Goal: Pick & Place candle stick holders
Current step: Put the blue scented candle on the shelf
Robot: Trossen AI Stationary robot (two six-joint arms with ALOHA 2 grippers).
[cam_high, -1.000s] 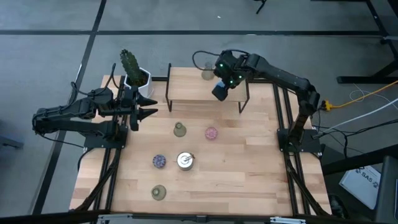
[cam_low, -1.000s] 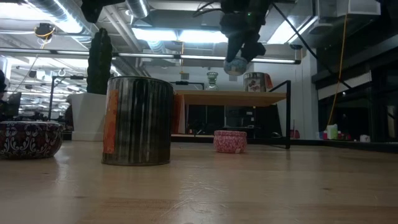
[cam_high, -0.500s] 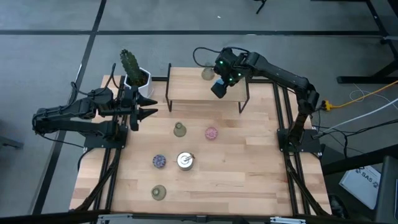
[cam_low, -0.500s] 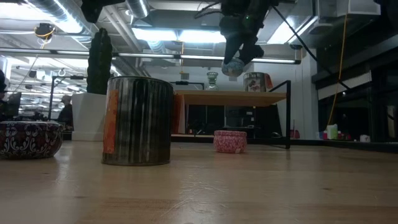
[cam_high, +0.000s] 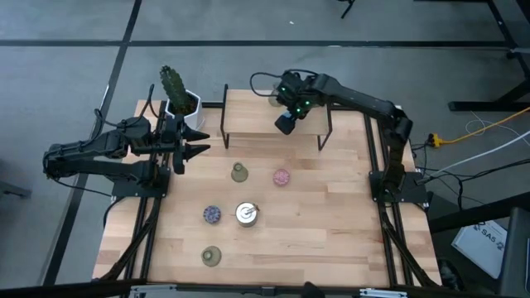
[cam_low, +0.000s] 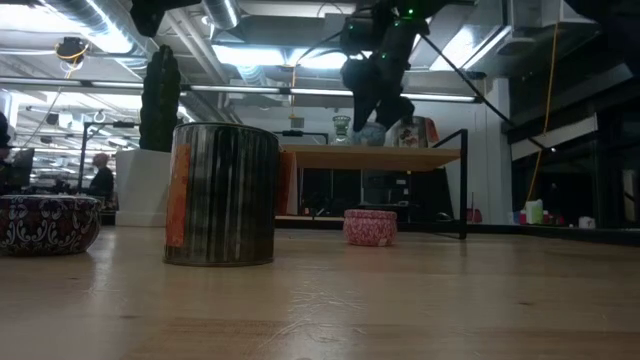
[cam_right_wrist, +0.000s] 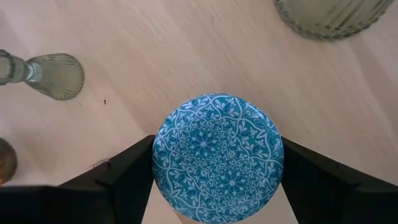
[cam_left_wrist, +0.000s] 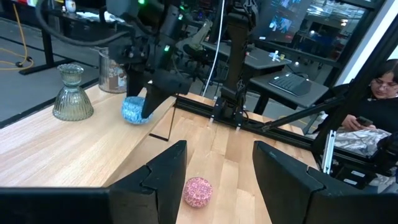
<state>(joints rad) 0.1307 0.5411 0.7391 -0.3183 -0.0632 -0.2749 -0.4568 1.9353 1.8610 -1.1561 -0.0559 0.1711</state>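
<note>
Lowering now, right claw (cam_high: 284, 126) (gripping blue holder (cam_right_wrist: 217, 157)) nearer shelf (cam_high: 248, 121)

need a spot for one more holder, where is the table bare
Bare: wooden table right of the shiny silvery cup and pink round holder. Crowded: raised wooden shelf's right end, where the right gripper holds the blue patterned holder.

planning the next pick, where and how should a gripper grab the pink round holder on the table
Take the pink round holder from straight above, fingers closing across its rounded sides at the widest part. It sits low and squat on the table, and it looks the same all round, so no side seems better. It stands apart from the olive-green flared holder, which probably leaves room for open fingers to come down around it.
</note>
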